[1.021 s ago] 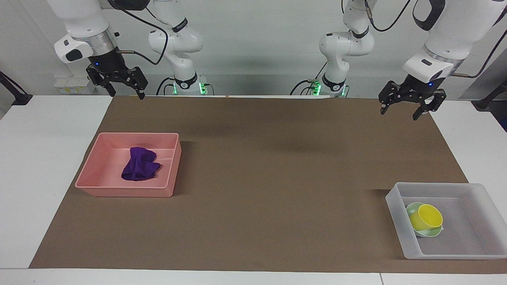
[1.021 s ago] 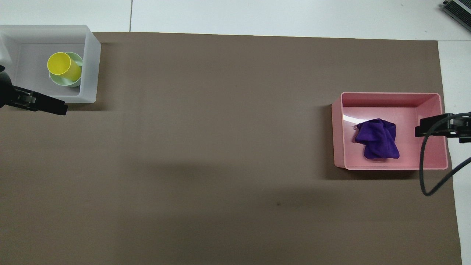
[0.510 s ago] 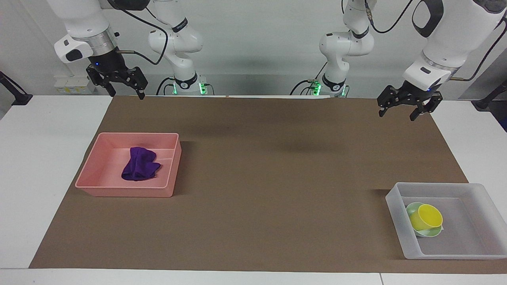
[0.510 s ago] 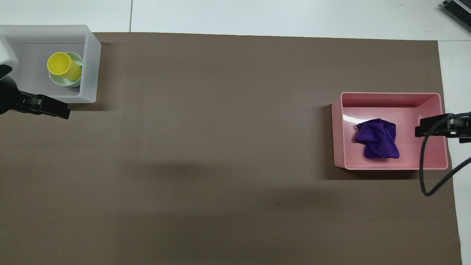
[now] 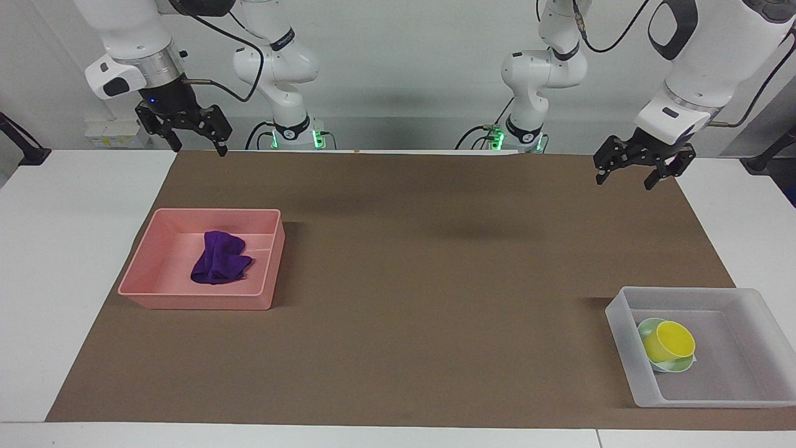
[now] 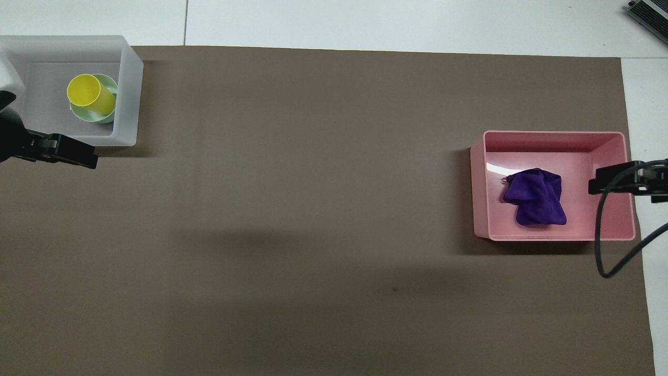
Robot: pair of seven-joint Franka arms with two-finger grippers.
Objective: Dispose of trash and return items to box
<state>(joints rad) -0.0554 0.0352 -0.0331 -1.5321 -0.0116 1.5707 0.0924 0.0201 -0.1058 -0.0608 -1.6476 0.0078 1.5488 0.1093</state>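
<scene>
The purple cloth [image 5: 219, 258] [image 6: 535, 197] lies bunched in the pink tray [image 5: 193, 302] [image 6: 553, 139] at the right arm's end of the table. The yellow cup [image 5: 668, 341] [image 6: 90, 94] sits in the mint-green bowl [image 5: 676, 367] [image 6: 110, 86] inside the translucent box [image 5: 684, 294] [image 6: 129, 94] at the left arm's end. My left gripper [image 5: 625, 180] [image 6: 57, 151] is open and empty, raised over the mat's edge at its own end. My right gripper [image 5: 200, 149] [image 6: 616, 183] is open and empty, raised over the pink tray's outer edge at its own end.
A brown mat [image 5: 435, 280] covers most of the white table. The pink tray and the translucent box stand at its two ends. A black cable [image 6: 600, 245] hangs from the right arm over the pink tray's edge.
My left gripper has come down slightly. The right arm waits unmoved. The cloth, cup, bowl and both trays have not moved.
</scene>
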